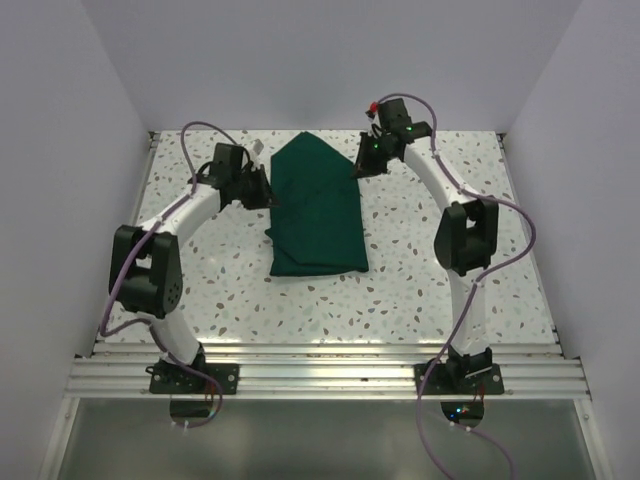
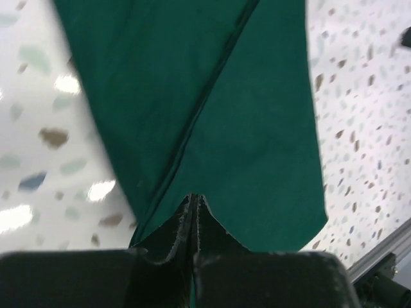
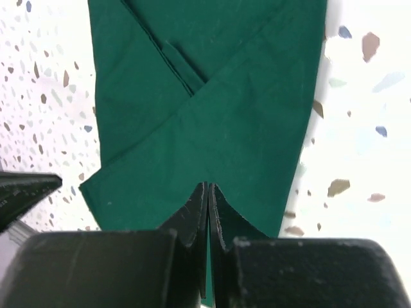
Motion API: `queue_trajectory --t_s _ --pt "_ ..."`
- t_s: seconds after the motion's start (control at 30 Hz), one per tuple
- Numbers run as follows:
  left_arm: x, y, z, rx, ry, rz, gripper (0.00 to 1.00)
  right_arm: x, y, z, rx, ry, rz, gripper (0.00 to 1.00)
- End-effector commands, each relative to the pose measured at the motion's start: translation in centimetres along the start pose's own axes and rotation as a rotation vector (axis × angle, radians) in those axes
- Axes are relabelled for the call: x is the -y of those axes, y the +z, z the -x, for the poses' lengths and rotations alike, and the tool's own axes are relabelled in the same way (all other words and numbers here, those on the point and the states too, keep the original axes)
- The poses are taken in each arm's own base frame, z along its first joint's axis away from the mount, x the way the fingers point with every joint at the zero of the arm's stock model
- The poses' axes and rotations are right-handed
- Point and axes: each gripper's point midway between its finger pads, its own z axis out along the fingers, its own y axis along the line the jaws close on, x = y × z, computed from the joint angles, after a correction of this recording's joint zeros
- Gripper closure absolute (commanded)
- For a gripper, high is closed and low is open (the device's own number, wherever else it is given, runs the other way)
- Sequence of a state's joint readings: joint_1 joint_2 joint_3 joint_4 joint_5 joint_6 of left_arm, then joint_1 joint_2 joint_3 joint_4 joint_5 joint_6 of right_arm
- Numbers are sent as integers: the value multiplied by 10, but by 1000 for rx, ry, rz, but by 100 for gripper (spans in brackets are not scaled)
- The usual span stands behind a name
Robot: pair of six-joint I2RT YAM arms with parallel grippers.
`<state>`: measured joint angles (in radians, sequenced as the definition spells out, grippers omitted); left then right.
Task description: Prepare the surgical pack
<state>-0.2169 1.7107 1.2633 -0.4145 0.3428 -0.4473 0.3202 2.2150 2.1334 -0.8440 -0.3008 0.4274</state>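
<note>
Though folded, pointed matte green drape (image 1: pixel 318 212)

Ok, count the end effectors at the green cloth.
2: left end effector at the left edge of the dark green cloth drape, right end effector at its upper right edge.

- A flat rectangular white tabletop flecked with grey, brown and bluish chips (image 1: pixel 430 290) fills the middle of the top view.
- Plain matte white walls close it in on three sides: a back wall (image 1: pixel 330 60), a left wall (image 1: pixel 60 150) and a right wall (image 1: pixel 590 130).
- A ribbed silver aluminium rail (image 1: pixel 320 372) runs along the tabletop's near edge.
- Below the rail lies a glossy grey panel (image 1: pixel 320 440).
- The light is bright and even; in the left wrist view, soft white glare patches (image 2: pixel 67 83) shine on the tabletop.
</note>
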Motion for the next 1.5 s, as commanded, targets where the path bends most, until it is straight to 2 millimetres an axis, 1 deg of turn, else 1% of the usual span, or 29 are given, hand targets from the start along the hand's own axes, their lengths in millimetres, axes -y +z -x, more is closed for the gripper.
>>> queue_trajectory --t_s 0.0,0.03,0.07,0.1,0.13,0.17,0.2,0.23,0.27,0.3,0.37,0.4,0.5,0.53,0.63,0.67,0.7,0.77,0.83,0.87,0.9,1.0,1.07,1.13,1.2,1.27,1.33,1.43,1.47 --pt "53 15 58 130 67 -257 100 -25 27 -5 -11 -118 112 100" --pt "45 38 51 75 50 -256 100 -25 31 -9 -34 -104 150 100" --pt "53 41 62 75 60 -289 100 -27 35 -6 -25 -103 185 100" --pt "51 49 61 56 50 -291 100 -22 41 -14 -50 -73 207 100" --pt "48 63 57 35 41 -304 100 -26 42 -18 -67 -54 253 100" --pt "51 67 60 36 40 -328 100 -31 43 -15 -55 -52 309 100" --pt "53 72 58 20 41 -356 100 -32 50 -22 -86 -12 346 100" --pt "49 85 50 -17 27 -366 100 -32 52 -29 -119 8 382 100" --pt "50 88 52 -27 22 -381 100 -30 56 -37 -146 20 380 100" --pt "54 90 47 -53 16 -413 100 -23 61 -47 -177 44 374 100" --pt "49 98 35 -83 4 -417 100 -17 66 -61 -219 61 393 100" --pt "45 100 31 -96 1 -403 100 -8 72 -76 -253 80 383 100" --pt "27 109 14 -144 -6 -344 100 5 85 -86 -270 105 374 100" --pt "21 117 5 -169 -1 -340 100 14 97 -94 -297 124 366 100" --pt "4 126 -4 -189 -7 -275 100 14 106 -92 -306 126 385 100" --pt "0 128 -3 -185 -9 -261 100 18 110 -95 -319 138 367 100" --pt "-1 128 -4 -191 -9 -257 100 17 109 -88 -302 120 355 100" --pt "-3 128 -4 -211 16 -241 100 10 96 -81 -298 101 366 100" --pt "3 117 9 -172 58 -243 100 2 80 -73 -270 85 370 100" --pt "3 113 16 -147 72 -222 100 -9 63 -60 -226 70 390 100" --pt "10 101 26 -113 94 -219 100 -11 57 -61 -222 73 392 100" --pt "15 85 43 -59 132 -198 100 -20 42 -51 -182 63 406 100" --pt "19 82 47 -44 140 -210 100 -20 44 -49 -186 72 410 100" --pt "17 85 45 -51 130 -204 100 -16 56 -51 -210 89 405 100" --pt "8 94 36 -79 105 -192 100 -9 66 -50 -213 99 390 100" --pt "-4 102 24 -107 76 -169 100 0 81 -57 -233 116 379 100" --pt "-28 113 1 -160 17 -143 100 14 93 -66 -258 134 357 100" --pt "-62 119 -24 -206 -52 -79 100 36 104 -76 -269 164 314 100" --pt "-71 120 -27 -207 -57 -48 100 46 107 -79 -273 177 295 100"
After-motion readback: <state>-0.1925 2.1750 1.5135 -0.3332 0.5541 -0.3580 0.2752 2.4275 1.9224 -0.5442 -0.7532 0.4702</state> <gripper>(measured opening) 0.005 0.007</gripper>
